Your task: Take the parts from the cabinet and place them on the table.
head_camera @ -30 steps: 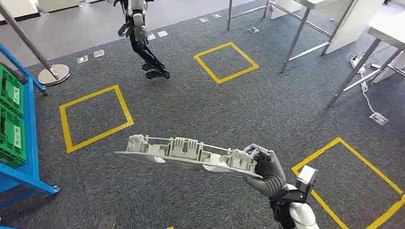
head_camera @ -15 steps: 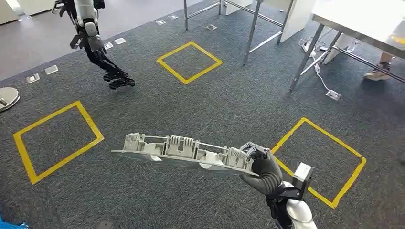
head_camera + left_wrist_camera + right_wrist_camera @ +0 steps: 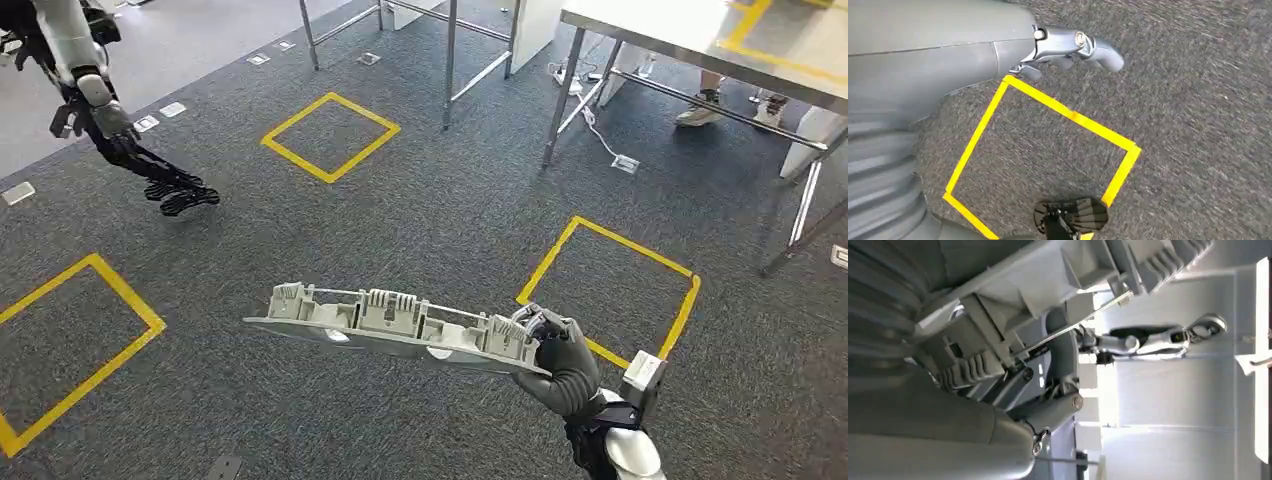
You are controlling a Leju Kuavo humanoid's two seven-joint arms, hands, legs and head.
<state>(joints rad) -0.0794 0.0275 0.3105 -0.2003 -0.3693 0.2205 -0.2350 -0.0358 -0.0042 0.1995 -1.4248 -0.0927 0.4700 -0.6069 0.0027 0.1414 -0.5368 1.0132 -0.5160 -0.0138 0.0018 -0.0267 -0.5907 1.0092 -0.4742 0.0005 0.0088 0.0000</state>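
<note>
The right hand grips one end of a long grey plastic part, fingers wrapped around its edge; the part juts out level above the dark speckled carpet, ribbed clips and boxy sockets moulded along its upper side; beyond the part a yellow tape square marks the carpet, and past that stands a pale table on metal legs; the right wrist view shows the part's ribbing up close; the left hand hangs over the carpet holding nothing, its fingers loosely apart; another robot stands well apart from the part.
</note>
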